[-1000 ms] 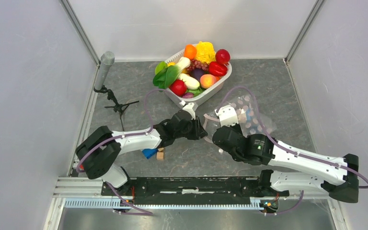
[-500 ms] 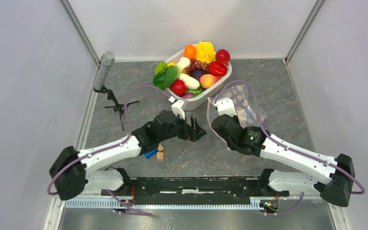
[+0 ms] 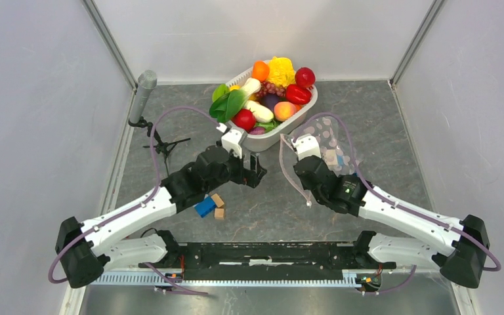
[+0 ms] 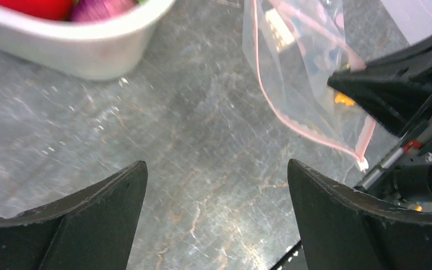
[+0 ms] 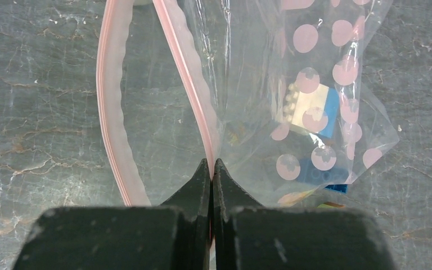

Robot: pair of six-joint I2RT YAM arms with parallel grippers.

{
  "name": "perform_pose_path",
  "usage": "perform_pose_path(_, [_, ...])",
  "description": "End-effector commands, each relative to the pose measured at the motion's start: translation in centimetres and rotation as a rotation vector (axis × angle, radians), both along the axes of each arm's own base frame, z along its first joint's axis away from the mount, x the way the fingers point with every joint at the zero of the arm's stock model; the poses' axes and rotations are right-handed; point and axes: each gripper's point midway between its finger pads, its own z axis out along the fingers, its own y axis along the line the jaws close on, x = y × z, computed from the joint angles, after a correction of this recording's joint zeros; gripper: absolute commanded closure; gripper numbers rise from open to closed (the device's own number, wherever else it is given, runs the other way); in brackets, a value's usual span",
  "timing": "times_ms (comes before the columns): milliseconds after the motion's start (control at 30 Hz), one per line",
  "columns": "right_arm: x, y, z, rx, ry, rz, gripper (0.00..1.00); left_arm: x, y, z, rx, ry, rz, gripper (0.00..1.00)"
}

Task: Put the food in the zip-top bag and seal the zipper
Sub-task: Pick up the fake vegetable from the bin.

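At the 12 o'clock edge of the grey marbled tabletop (image 3: 380,118), glossy plastic toy fruits and vegetables (image 3: 269,92) fill a white plastic basket (image 3: 272,139). At its 5 o'clock the right hand (image 5: 212,169) is clamped on the pale pink zipper strip (image 5: 109,112) of the crinkly clear pink-dotted zip-top bag (image 5: 337,95), mouth gaping, with blue and tan building blocks (image 5: 309,109) blurred behind the film. The left hand (image 4: 216,169), at the bag's 9 o'clock, is spread wide and empty.

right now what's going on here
The right gripper is shut on the bag at its zipper, and the mouth gapes open. The left gripper is open and empty above the table, left of the bag and in front of the basket. All the food lies in the basket; none is in the bag, though some blocks show through it.
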Motion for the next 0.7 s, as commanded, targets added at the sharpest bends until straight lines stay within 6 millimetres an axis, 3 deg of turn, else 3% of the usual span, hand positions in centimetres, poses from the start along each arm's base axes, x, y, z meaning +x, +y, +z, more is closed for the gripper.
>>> perform_pose_path(0, [0.1,0.6,0.7,0.054,-0.022,0.025,1.0,3.1,1.5,7.1,0.08,-0.201,0.019,0.0])
perform_pose_path(167, [-0.1,0.8,0.6,0.075,-0.022,0.039,1.0,7.9,3.0,10.0,0.141,-0.225,0.046,0.0])
perform_pose_path(333, [-0.2,0.9,0.7,0.079,-0.025,0.051,0.99,12.4,3.7,11.3,0.213,-0.23,0.023,0.0])
perform_pose_path(433, [-0.2,1.5,0.8,0.095,-0.021,0.074,0.98,14.8,4.3,10.8,0.337,-0.21,0.022,0.0])
perform_pose_path(667, [-0.6,1.7,0.1,0.107,-0.003,0.089,0.98,20.0,5.2,9.9,0.428,-0.194,0.058,0.0])
